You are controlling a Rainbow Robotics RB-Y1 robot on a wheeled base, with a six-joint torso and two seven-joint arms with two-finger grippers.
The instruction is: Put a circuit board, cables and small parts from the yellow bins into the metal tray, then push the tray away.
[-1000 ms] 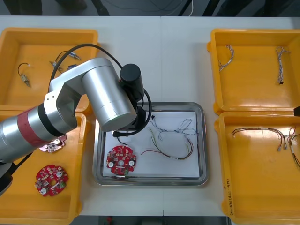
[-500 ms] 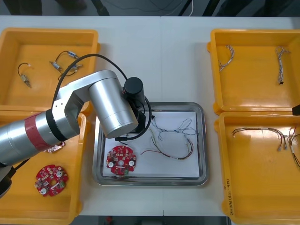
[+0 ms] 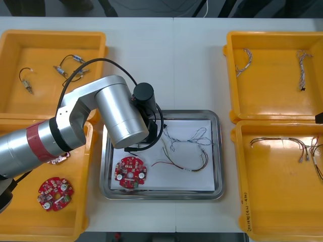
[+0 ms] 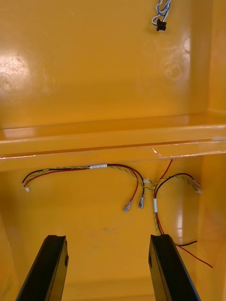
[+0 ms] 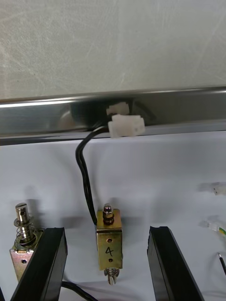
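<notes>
As before, left gripper (image 5: 106, 230) over tray (image 3: 218, 156)

A light table (image 3: 192, 65) with a seam down its middle meets dark floor (image 3: 141, 7) beyond.

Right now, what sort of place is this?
Likely an electronics kitting bench: yellow bins sort cables and circuit boards; left pincer open over a small metal part in the metal tray; right pincer open over a bin.

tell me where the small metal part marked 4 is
Left wrist view: the small metal part lies on the metal tray's white inside, between the left claw's open fingers, its black cable reaching a white connector.
</notes>
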